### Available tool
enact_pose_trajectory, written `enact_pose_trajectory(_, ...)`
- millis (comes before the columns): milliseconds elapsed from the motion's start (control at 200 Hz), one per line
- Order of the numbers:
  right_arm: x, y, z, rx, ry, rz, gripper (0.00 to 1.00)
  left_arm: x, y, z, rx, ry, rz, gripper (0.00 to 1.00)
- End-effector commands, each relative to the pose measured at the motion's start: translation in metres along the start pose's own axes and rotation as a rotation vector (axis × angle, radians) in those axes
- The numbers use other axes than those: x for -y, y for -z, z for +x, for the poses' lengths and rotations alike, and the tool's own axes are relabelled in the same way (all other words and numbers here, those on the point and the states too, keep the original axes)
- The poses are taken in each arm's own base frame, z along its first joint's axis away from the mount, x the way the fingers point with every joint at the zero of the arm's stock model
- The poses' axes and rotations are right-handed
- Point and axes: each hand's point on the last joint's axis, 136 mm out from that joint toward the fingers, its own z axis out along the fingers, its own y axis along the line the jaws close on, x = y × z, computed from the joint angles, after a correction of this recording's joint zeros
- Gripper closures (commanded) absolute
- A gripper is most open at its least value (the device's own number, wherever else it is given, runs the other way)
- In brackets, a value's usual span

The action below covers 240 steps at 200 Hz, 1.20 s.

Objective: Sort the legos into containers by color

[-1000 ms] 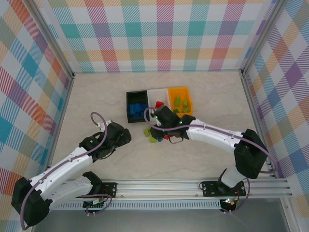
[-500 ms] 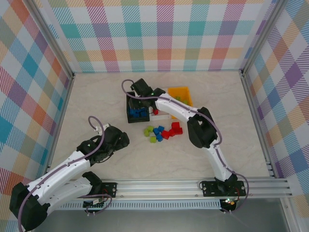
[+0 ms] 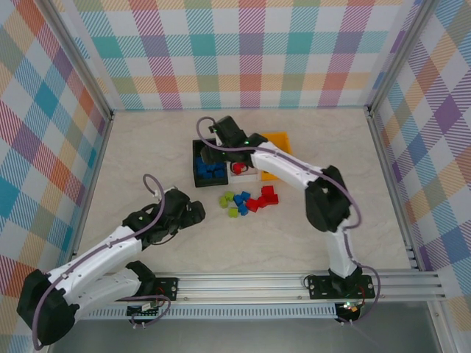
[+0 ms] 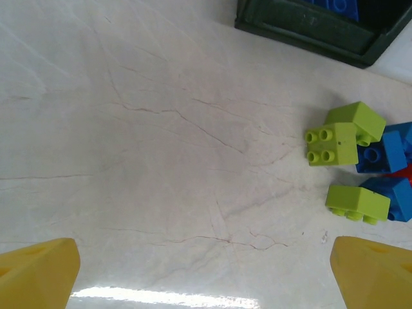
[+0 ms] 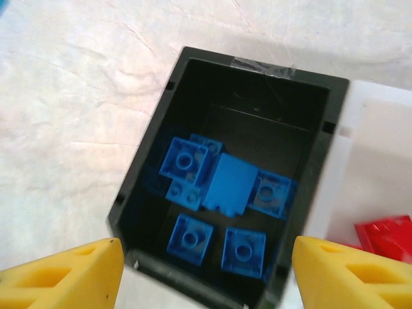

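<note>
**Dropping blue into the black bin: right claw now released**

A second ago your right arm was down at the pile in the middle of the overhead view. It has since swung up to the bins. The right claw (image 5: 206,273) hangs above the black bin (image 5: 147,168), its fingers spread to the lower corners of the wrist view with nothing between them. The blue legos (image 5: 230,185) lie on the bin floor, and the flat one in the middle is blurred, so I judge it has only just landed.

That reads as one more blue piece sorted. To the right, the white bin (image 5: 381,149) holds a red lego (image 5: 386,235), and the orange bin (image 3: 280,139) sits just beyond it.

Your left claw (image 4: 206,277) is spread wide and empty, low over the desk (image 3: 147,147). Lime-green legos (image 4: 335,143) are at the right of its view. The loose legos (image 3: 247,200) below the bins mix all three colours, so you have plenty left to sort.
</note>
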Motion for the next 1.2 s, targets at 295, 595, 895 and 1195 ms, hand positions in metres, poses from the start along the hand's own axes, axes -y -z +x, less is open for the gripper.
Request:
enact_pose_trajectory(295, 0.048, 0.087, 0.114, -0.062, -0.066, 0.072, 0.30, 0.066, -0.022, -0.001, -0.059, -0.140, 0.048, 0.00)
enact_pose_trajectory(595, 0.121, 0.086, 0.189, -0.173, -0.236, 0.227, 0.33, 0.050, -0.027, 0.005, -0.068, -0.144, -0.012, 0.00)
enact_pose_trajectory(895, 0.130, 0.044, 0.157, -0.102, -0.254, 0.270, 0.30, 0.048, -0.026, 0.005, -0.069, -0.143, -0.020, 0.00)
enact_pose_trajectory(1195, 0.153, 0.023, 0.174, -0.179, -0.246, 0.398, 0.40, 0.041, -0.023, 0.005, -0.065, -0.148, -0.038, 0.00)
